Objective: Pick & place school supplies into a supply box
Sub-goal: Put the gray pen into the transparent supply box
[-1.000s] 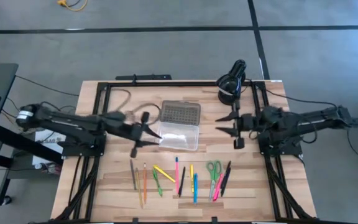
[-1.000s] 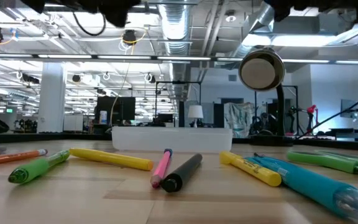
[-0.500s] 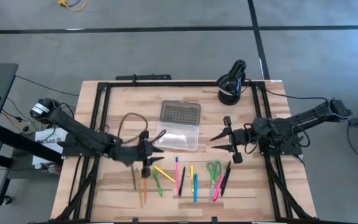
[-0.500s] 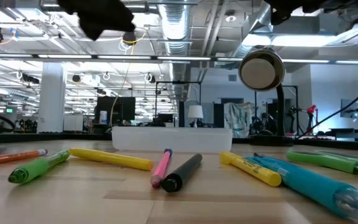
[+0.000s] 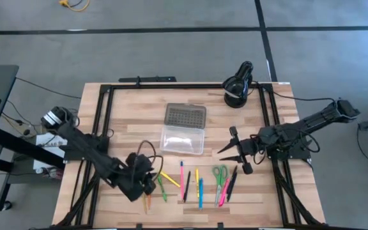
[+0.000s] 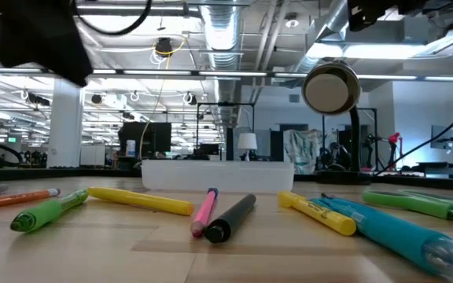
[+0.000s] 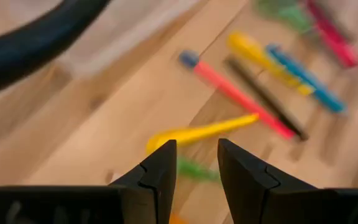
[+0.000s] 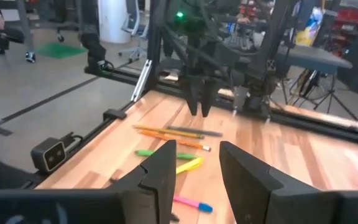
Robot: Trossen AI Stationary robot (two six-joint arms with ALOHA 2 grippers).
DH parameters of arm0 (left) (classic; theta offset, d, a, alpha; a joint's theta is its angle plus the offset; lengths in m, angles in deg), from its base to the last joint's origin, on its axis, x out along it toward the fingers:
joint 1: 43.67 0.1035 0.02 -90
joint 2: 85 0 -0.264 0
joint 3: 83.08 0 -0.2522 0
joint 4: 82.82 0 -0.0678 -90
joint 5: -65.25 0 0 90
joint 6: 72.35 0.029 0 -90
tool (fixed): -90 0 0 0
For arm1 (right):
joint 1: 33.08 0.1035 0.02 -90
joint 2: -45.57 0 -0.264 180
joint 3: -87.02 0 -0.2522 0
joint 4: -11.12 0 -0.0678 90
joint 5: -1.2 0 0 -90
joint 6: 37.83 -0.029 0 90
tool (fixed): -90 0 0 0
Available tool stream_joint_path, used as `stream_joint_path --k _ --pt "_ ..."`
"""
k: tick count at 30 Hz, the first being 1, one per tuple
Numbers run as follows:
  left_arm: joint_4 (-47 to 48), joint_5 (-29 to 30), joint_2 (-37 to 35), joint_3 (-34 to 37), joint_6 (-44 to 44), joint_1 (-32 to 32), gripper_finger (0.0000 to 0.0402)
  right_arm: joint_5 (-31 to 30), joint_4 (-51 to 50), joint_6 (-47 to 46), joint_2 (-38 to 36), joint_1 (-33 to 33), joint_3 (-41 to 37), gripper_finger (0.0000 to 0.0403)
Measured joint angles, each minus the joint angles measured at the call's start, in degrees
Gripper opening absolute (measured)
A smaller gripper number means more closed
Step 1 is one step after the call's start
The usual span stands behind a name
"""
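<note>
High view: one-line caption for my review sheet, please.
Left claw hovers open over the pencils at the row's left end; right claw waits open beside the empty supply box.

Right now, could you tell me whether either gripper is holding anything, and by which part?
Nothing is held. The left gripper hangs open above the yellow marker, and the right gripper is open and empty too.

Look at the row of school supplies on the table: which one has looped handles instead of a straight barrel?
The green-handled scissors, lying toward the right of the row near the right gripper; everything else there is a straight pen, pencil or marker.
</note>
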Motion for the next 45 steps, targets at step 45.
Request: stream_joint_path --k 45 --pt "20.77 -21.25 12.99 -4.74 -28.15 -0.21 0.0112 0.02 -4.94 -0.47 0.00 0.12 0.00 0.0120"
